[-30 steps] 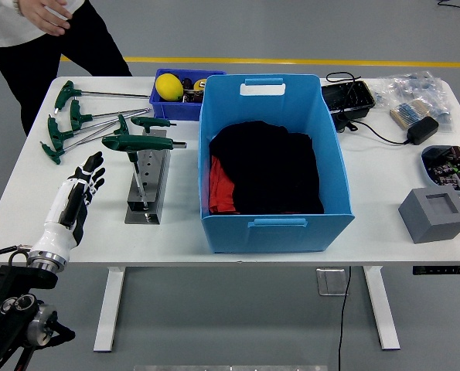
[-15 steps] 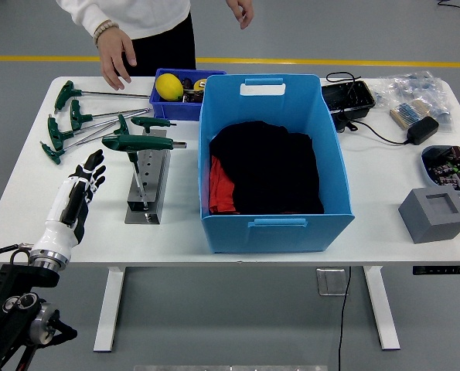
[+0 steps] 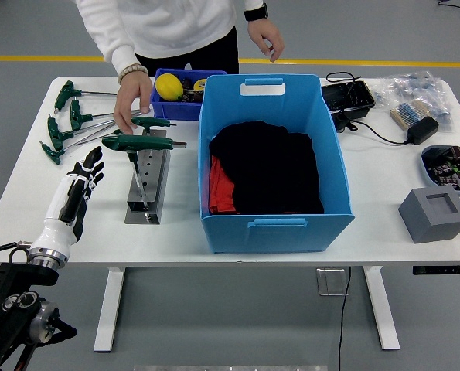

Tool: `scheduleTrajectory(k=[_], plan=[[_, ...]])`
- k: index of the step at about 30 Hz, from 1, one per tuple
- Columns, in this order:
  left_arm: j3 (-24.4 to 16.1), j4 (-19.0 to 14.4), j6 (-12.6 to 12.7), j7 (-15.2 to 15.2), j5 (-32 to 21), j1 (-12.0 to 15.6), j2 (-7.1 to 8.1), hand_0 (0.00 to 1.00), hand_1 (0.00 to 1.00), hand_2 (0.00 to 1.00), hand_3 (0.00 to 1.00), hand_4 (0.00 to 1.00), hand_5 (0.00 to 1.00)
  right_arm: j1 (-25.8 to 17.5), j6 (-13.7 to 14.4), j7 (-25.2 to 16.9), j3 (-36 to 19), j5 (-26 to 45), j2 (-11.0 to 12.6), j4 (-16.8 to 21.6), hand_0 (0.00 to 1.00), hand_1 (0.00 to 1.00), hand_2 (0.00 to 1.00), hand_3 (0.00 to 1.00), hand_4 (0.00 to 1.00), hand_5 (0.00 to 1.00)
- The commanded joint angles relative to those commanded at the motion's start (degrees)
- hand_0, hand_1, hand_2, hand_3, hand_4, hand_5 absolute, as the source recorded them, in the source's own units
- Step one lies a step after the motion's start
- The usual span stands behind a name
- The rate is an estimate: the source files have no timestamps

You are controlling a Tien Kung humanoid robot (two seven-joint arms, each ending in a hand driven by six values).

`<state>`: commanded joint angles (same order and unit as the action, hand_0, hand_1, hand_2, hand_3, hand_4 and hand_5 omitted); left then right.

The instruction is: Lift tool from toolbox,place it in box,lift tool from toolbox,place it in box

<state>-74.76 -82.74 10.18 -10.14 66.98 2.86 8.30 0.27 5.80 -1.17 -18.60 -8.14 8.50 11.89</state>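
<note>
A person's hand [image 3: 129, 108] had been brought down onto the green-handled tools [image 3: 75, 124] at the bench's far left. The left hand [image 3: 86, 178] lay open, empty, near the tool stand [image 3: 147, 185]; no lift had begun.

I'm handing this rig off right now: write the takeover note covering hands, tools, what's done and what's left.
Left hand: open, resting on the white table left of the grey metal tool stand, holding nothing. Right hand: not in view.
Green T-handle wrenches: two upright in the stand, several lying loose at the far left.
A person's hand is at those wrenches.
Large blue plastic box holds black and red cloth; no tool visible inside.
Left: both lifts and placements.
</note>
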Motion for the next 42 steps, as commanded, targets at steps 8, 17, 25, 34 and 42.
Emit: scheduleTrajectory(k=[8,17,25,34,42], plan=[[-0.44,-0.37,-0.02,-0.05,0.07,-0.53,1.05,0.971,0.998,0.998,0.947,0.909,0.998,-0.15,0.17,-0.02,-0.17,0.41,-0.18,0.01,0.699,0.67,0.741,0.587,0.791,0.712],[-1.0,-1.8,0.38,0.5,3.41,-2.04,2.52,0.971,0.998,0.998,0.953,0.908,0.998,-0.12,0.2,-0.04,-0.14,0.55,-0.19,0.01,0.699,0.67,0.74,0.585,0.791,0.713],[-2.05,-3.91,1.08,1.45,9.59,-3.92,4.05,0.973,0.998,0.998,0.985,0.997,0.899,-0.01,0.16,-0.04,-0.3,0.51,-0.09,-0.01,0.698,0.668,0.74,0.585,0.791,0.715],[-3.94,-6.78,1.86,1.75,16.9,-4.63,4.47,0.973,0.998,0.998,0.989,0.998,0.844,0.09,0.14,-0.02,-0.38,0.49,-0.06,-0.04,0.697,0.669,0.741,0.584,0.791,0.715],[-4.03,-7.3,1.75,1.68,17.54,-4.4,4.1,0.974,0.998,0.998,0.989,0.998,0.83,0.07,0.11,0.03,-0.05,0.47,-0.03,-0.07,0.698,0.669,0.741,0.585,0.791,0.716]])
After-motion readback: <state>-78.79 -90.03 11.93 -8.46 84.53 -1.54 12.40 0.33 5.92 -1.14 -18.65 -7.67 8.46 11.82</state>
